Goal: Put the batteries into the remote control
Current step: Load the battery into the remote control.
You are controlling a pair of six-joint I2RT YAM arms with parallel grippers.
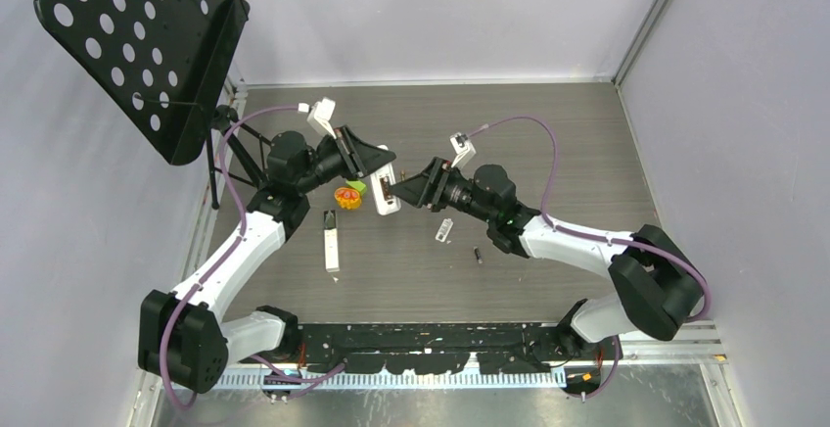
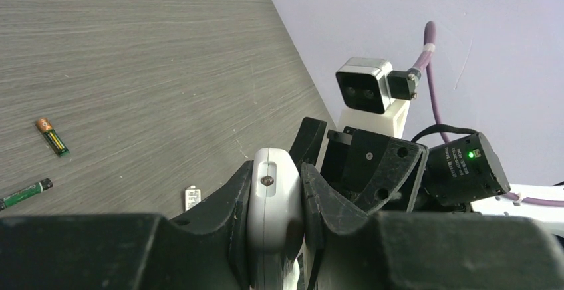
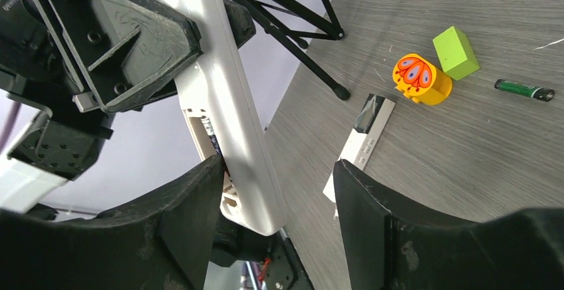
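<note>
Remote control, long, white and plastic (image 3: 223,114), is up off the grey wood-grain surface (image 1: 548,153); the left hand (image 2: 275,173) is clamped on it, black fingers pressing both of its flat sides; from the left wrist its rounded end, with a small screw in it, pokes out between them; it hangs tilted, its battery bay uncovered and turned toward the right arm; something dark sits inside that bay, and whether it is a cell I cannot tell.

Right hand (image 3: 278,170) faces it with fingers apart; the lower end of the remote control lies in the gap, close against one finger (image 3: 193,217) and well clear of the other; whether it touches, I cannot say.

Batteries lie loose on the surface; one thin dark battery with a coppery cap (image 2: 52,136) rests near a second, green-printed battery (image 2: 25,193), the two apart from each other; a small white rectangular piece (image 2: 191,198) lies near them; in the right wrist view another dark green battery (image 3: 524,90) lies by itself near an orange cylindrical toy with a petal pattern (image 3: 420,77); a lime-green block (image 3: 455,52) sits just beside that toy; a second white remote with a dark end (image 3: 364,137) lies flat on the surface; a black perforated music stand (image 1: 147,45) rises at the far left corner.
</note>
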